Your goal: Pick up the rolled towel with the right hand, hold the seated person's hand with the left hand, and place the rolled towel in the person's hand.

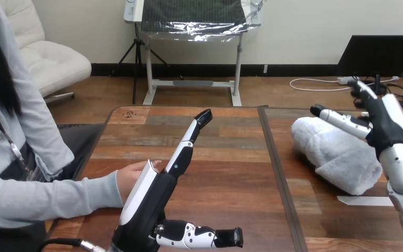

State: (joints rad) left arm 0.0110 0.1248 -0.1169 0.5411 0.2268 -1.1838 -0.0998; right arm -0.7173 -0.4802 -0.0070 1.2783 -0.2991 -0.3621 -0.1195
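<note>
The towel lies rolled on the table at the right of the frame, its length running from upper left to lower right, just right of the dark seam that splits the tabletop. The right hand comes in from the lower right corner and sits at the towel's upper right side. Its fingers are spread and nearly straight, not wrapped round the roll. One finger stretches left along the towel's top edge and appears to hover above it, while others point toward the upper right of the frame. A white tape strip lies flat on the wood just below the towel's lower end. The left hand rises from the bottom edge, left of centre. Its fingers are straight and together, pointing to the upper right over the table's middle, and its thumb sticks out to the right along the bottom edge; it grips nothing. The person's hand reaches in from the left out of a grey sleeve and lies just behind the left hand's white shell, which hides part of it. Whether the two touch cannot be told. Both are well apart from the towel.
</note>
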